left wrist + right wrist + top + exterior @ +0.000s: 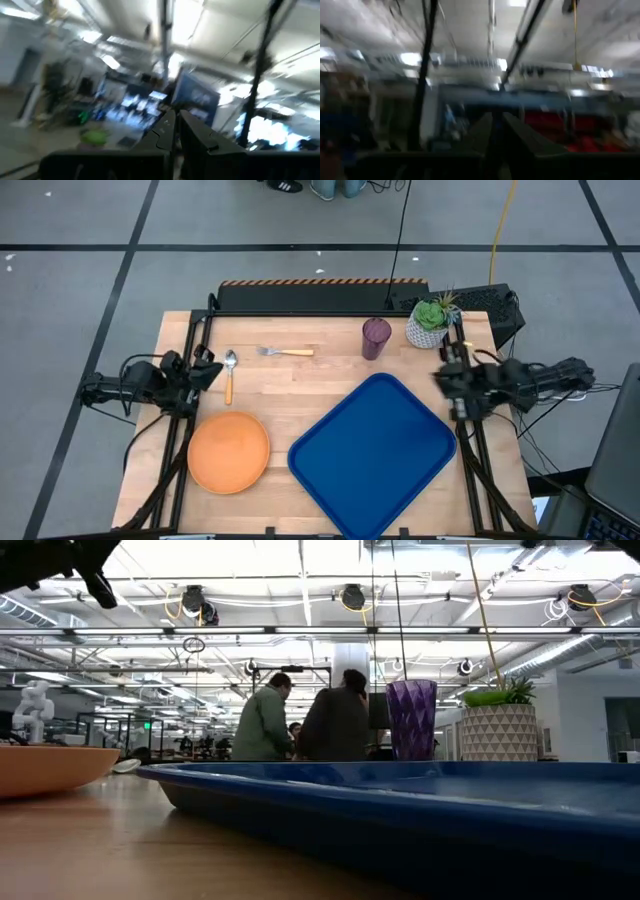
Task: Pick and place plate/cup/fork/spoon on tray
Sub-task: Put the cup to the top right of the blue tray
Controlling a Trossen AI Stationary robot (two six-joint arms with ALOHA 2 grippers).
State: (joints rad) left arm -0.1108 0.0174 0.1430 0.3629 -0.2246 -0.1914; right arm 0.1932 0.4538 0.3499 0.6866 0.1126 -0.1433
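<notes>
The orange plate (228, 452) lies flat at the near left, beside the blue tray (372, 452) at the near centre-right. The purple cup (376, 338) stands upright at the far side. The fork (285, 351) lies flat to its left. The spoon (230, 372) lies flat further left, its shiny bowl toward the far edge. My left gripper (208, 370) hangs raised at the table's left edge, just left of the spoon, shut and empty. My right gripper (442, 377) hangs raised at the right edge, above the tray's far right corner, shut and empty. Both wrist views face the room, fingers (172, 131) (495, 127) together.
A white pot with a green plant (428, 323) stands at the far right, next to the cup. A black bar with a striped edge (320, 292) runs along the far side. Bare wood lies between spoon, fork and tray. People stand in the room behind (300, 720).
</notes>
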